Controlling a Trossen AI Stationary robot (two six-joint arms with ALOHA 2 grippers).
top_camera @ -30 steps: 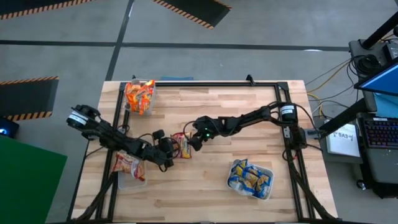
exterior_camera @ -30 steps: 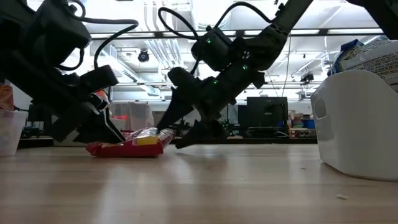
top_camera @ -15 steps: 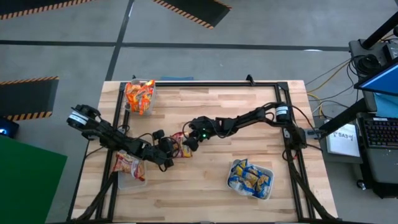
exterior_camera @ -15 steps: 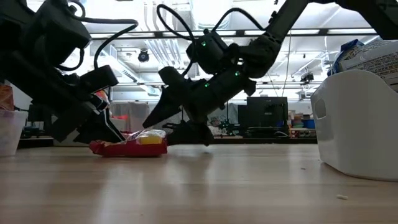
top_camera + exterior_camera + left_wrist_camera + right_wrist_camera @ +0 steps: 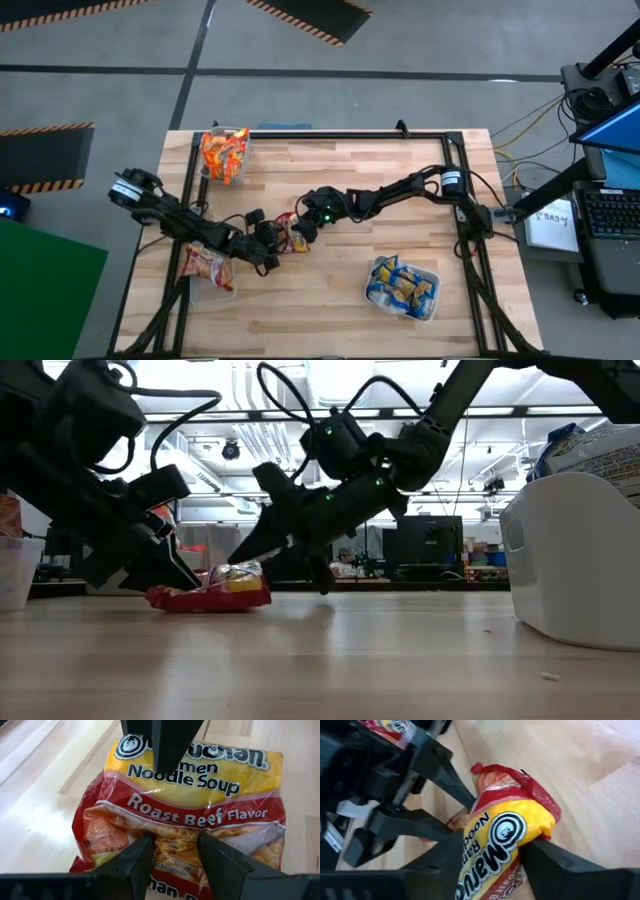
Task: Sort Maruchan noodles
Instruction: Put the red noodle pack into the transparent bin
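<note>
Sorting looks nearly finished, judging by the bins. At the far left corner of my table (image 5: 340, 290) the tub of orange packets (image 5: 224, 153) is full, and at the near left the clear tub (image 5: 208, 268) holds a red packet or two. Just to its right, my left gripper (image 5: 272, 243) rests low with its fingers (image 5: 131, 862) spread on either side of the roast beef packet (image 5: 185, 825), which lies flat on the wood at mid-table; they are not clamped on it. From the other side my right gripper (image 5: 303, 233) is closing its fingers on the yellow end of that packet. Farther right, near the front edge, the white tub of blue packets (image 5: 402, 285) is filled. I see only this one red packet left loose, and I judge it belongs in the clear tub.
</note>
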